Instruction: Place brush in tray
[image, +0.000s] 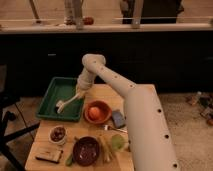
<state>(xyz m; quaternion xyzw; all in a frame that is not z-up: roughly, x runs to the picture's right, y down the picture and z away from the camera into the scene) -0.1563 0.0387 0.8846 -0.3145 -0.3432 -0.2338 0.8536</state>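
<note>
The dark-green tray (55, 90) lies at the far left of the wooden table. The cream-white brush (68, 101) hangs slanted over the tray's right part, its bristled head low near the tray floor and its handle rising to the right. My gripper (80, 93) sits at the upper end of the handle, above the tray's right rim, and holds the brush. Whether the head touches the tray floor I cannot tell.
A round orange bowl (97, 112) with an orange fruit stands just right of the tray. A small blue-grey block (118, 119), a white bowl (58, 134), a dark purple bowl (86, 150), yellow-green stalks (105, 147) and a dark bar (49, 156) lie nearer the front.
</note>
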